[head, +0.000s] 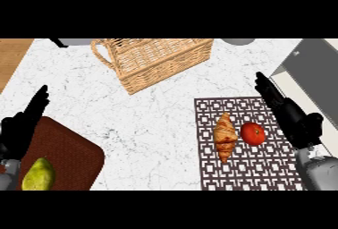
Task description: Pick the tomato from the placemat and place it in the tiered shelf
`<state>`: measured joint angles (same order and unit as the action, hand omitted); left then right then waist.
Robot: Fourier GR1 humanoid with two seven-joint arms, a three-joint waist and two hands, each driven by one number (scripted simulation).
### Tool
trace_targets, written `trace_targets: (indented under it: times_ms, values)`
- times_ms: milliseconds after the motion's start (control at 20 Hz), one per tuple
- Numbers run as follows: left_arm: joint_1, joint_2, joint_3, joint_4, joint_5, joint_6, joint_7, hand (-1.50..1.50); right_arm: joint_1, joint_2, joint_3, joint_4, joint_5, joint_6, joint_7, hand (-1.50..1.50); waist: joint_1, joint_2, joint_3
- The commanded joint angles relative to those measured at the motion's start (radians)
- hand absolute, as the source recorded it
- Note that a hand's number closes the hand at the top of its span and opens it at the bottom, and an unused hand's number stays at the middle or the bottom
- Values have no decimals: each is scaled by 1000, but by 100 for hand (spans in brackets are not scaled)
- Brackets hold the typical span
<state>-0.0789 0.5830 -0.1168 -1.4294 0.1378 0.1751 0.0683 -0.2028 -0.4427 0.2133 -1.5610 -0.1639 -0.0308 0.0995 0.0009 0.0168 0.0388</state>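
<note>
Left hand (pixel 19 129): open, fingers straight and pointing up, resting at the left edge.
Brown mat (pixel 69 154): lower left, carrying a yellow-green fruit (pixel 37 175); no part of this job.
Basket (pixel 162 60): wicker, top centre, well apart from the tomato.
Placemat (pixel 264 174): patterned, right of centre, holding 2 items.
Croissant (pixel 225 135): just left of the tomato, with a narrow gap between them.
Tomato (pixel 252 133): on the placemat, upper middle, untouched.
Handling: probably light, round and smooth-skinned, so it may roll or slip; likely soft enough to bruise if squeezed.
Hold: best around its widest part, thumb opposite fingers, coming from the right to spare the croissant.
Right hand (pixel 290 116): open, fingers straight, just right of the tomato, holding nothing.
Shelf (pixel 315 56): at the right edge, beyond the right hand.
</note>
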Motion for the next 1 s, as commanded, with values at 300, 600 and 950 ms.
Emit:
trace_targets:
  times_ms: [300, 600, 950]
  values:
    - [-87, -157, 35, -59, 156, -6, 12, 0, 15, -153, -349, 212, 11, -138, -137, 150, -41, 3, -42]
    - [-139, -180, 28, -66, 180, -7, 85, 0, 5, 60, -506, 318, -504, 250, -312, -150, -6, -9, -34]
    - [-165, -206, 41, -70, 152, 6, 98, 0, 44, -140, -438, 218, -444, 429, -145, -150, -9, -19, -39]
